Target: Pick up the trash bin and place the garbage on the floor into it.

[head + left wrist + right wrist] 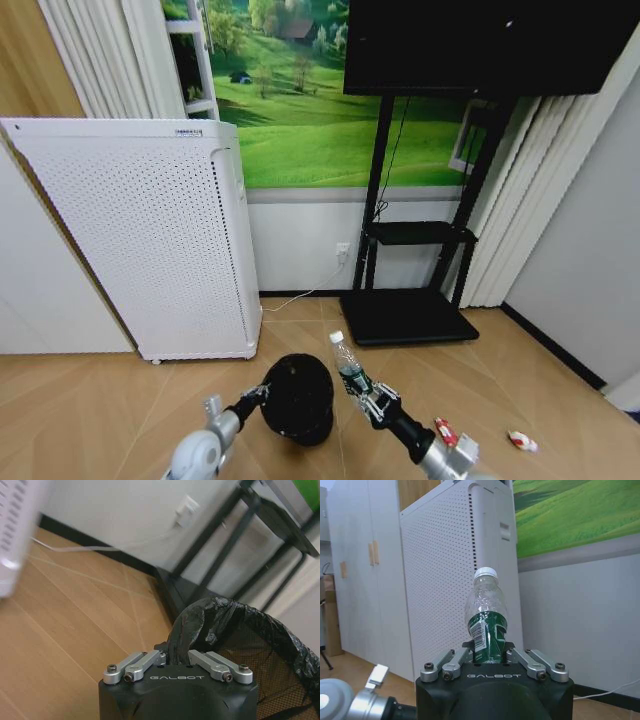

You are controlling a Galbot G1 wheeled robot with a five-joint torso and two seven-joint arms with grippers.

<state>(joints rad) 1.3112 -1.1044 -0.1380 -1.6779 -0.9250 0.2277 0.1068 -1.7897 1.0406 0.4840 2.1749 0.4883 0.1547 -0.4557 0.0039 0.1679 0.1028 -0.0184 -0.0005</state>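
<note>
The black trash bin [297, 397] with its liner bag hangs just above the floor [120, 400], and my left gripper [262, 392] is shut on its rim; the left wrist view shows the fingers pinching the bag's edge [187, 630]. My right gripper [364, 393] is shut on a clear plastic bottle with a green label [348, 365], held upright just right of the bin; the same bottle [486, 617] stands between the fingers in the right wrist view. A red-and-white packet [446, 432] and a small white-and-red piece [521, 441] lie on the floor at the right.
A tall white perforated appliance [140, 240] stands at the left against the wall. A black TV stand [410, 300] with its flat base sits behind the bin, and a white cable [320, 285] runs to a wall socket. Open parquet lies at the front left.
</note>
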